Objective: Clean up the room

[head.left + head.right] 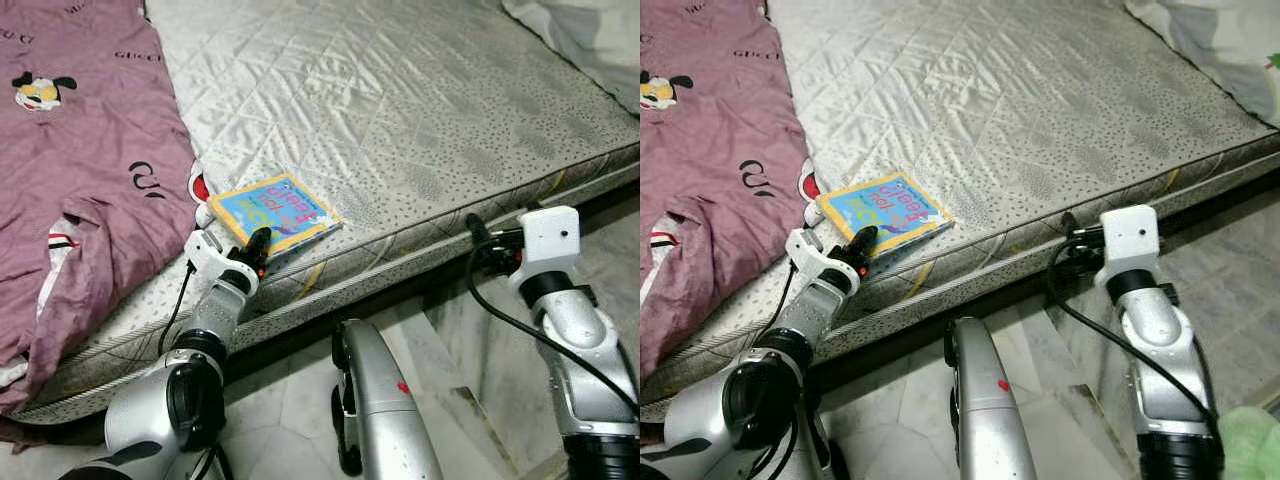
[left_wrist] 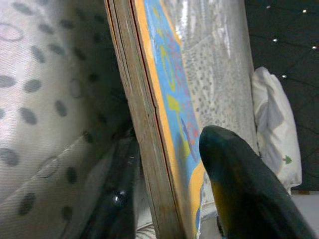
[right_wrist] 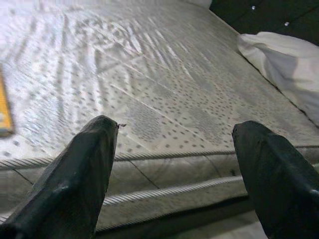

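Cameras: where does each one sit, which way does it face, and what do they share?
Eye views: on the head, looking down at the mattress, both arms showing.
Left wrist view: along the left hand, its fingers either side of the book.
Right wrist view: along the open right hand, across the mattress edge.
Shared: mattress, book, white pillow.

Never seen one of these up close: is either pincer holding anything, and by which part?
The left pincer grips the colourful book by its near edge on the mattress. The right pincer is open, holding nothing.
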Tool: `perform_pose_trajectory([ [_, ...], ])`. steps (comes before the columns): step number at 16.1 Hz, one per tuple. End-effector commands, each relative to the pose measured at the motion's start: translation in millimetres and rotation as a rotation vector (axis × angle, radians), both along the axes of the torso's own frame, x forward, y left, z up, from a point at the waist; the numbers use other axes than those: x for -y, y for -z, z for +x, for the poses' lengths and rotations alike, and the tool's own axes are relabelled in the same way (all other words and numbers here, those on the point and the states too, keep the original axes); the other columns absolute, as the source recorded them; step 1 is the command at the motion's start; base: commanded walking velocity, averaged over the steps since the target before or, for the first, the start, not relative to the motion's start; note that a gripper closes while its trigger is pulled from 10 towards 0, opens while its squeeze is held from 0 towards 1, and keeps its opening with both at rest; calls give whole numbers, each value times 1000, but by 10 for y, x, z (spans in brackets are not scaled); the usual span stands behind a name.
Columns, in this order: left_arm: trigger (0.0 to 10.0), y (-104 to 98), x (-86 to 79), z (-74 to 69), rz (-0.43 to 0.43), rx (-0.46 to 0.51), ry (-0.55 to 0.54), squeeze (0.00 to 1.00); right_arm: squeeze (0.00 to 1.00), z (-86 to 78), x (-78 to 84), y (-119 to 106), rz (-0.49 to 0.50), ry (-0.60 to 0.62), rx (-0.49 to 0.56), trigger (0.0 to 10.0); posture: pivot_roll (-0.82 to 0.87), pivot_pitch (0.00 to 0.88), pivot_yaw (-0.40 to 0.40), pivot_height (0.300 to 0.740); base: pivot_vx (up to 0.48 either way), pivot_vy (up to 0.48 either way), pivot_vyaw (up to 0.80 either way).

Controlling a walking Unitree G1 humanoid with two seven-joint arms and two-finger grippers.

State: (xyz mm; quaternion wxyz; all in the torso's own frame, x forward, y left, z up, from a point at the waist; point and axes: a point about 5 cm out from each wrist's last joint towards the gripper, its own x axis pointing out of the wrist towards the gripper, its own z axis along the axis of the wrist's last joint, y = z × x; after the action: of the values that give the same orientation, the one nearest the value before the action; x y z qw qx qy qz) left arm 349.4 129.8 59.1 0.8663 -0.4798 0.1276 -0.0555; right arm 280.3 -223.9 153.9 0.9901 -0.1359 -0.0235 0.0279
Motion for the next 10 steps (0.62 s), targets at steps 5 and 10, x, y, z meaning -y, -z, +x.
perform_pose_trajectory([
  [5,0,-46,14,34,1,12,9,0,0,-5,-145,134,69,-99,-58,10000,-274,86,-49,533,0,0,0],
  [10,0,-62,-17,48,19,12,4,0,0,28,-177,151,83,-109,-56,10000,-267,78,-37,533,0,0,0],
])
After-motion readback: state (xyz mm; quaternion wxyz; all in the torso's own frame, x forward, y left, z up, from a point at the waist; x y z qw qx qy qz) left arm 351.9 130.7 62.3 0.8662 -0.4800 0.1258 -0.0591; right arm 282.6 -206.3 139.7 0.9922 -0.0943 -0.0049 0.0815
